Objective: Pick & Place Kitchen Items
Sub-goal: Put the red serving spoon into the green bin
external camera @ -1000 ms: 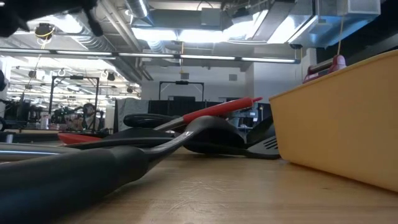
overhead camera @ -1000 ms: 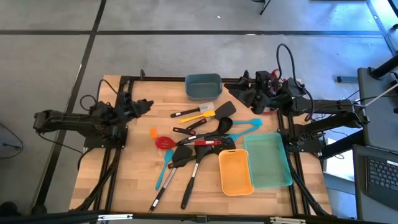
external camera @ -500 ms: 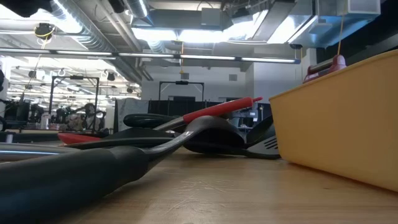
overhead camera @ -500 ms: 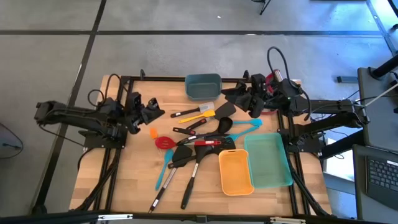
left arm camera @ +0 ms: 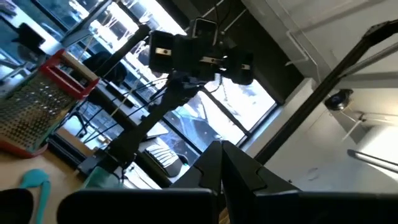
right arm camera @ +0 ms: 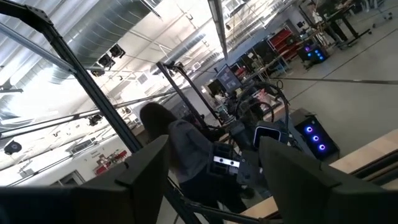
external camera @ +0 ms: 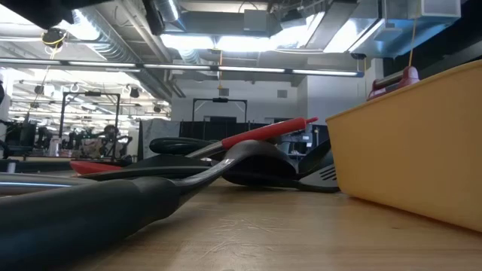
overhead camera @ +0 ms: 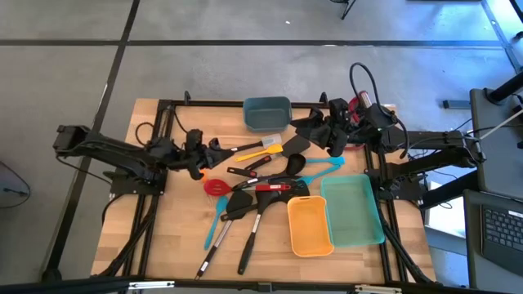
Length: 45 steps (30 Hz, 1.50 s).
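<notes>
High view shows the task near its beginning: none of the utensils lies in a container yet, as far as can be judged, and all sorting is left to do.

On the left, the left gripper [overhead camera: 214, 152] reaches toward the pile with its fingers clenched on nothing; it hangs high above the black handle of the white-headed spatula [overhead camera: 260, 145]. A small orange piece [overhead camera: 201, 174] lies on the wooden surface [overhead camera: 176, 237] just beside it. Next comes the red spoon [overhead camera: 216, 187], round and glossy, and below it a teal spatula [overhead camera: 214, 225], thin and flat. The yellow-headed spatula [overhead camera: 273, 151] lies beside the white one. In the middle the black turners and ladles [overhead camera: 265, 196] are heaped across one another, with matte plastic heads and long handles, one trimmed in red. Behind them stands a dark teal bin [overhead camera: 267, 113], which appears empty. To the right of the pile, an orange tray [overhead camera: 310, 224] and a light teal tray [overhead camera: 354, 211] lie side by side, both rectangular, smooth, and seemingly empty. A light blue utensil [overhead camera: 327, 164] lies near the right gripper [overhead camera: 317, 129], whose fingers are spread apart and grasp nothing, above the far edge of the surface.
</notes>
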Tool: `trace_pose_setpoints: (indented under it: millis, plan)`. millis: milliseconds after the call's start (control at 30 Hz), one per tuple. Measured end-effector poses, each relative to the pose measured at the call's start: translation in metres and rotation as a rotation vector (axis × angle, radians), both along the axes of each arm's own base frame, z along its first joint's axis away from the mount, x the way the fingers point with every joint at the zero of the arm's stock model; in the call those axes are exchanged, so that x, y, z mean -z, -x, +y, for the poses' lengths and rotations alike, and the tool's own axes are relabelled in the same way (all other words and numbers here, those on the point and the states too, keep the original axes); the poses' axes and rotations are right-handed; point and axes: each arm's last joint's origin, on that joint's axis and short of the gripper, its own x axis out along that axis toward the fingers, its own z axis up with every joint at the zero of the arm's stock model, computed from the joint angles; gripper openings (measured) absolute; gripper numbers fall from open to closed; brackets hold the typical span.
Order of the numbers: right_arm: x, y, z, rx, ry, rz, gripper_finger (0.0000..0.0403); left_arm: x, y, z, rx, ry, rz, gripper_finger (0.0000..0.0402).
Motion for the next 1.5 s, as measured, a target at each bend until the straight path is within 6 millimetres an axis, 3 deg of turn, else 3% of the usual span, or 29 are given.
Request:
trace_pose_setpoints:
  millis: [467, 833, 1233, 1400, 1500]
  plan:
    - [0.033, -0.005, -0.001, 0.022, 0.025, 0.334, 0.0250, 0.049, -0.035, -0.001, -0.045, -0.003, 0.240, 0.0001]
    - [0.039, -0.004, -0.001, 0.022, 0.022, 0.394, 0.0250, 0.067, -0.044, 0.000, -0.066, 0.303, 0.272, 0.0001]
    - [0.042, -0.007, 0.000, -0.013, -0.024, 0.411, 0.0250, 0.064, -0.044, 0.002, -0.042, 0.455, 0.211, 0.0001]
    - [0.046, -0.011, 0.002, -0.081, -0.034, 0.435, 0.0250, 0.060, -0.045, 0.002, -0.015, 0.452, 0.184, 0.0001]
    - [0.049, -0.015, 0.003, -0.104, -0.030, 0.442, 0.0250, 0.047, -0.049, 0.001, -0.005, 0.368, 0.139, 0.0001]
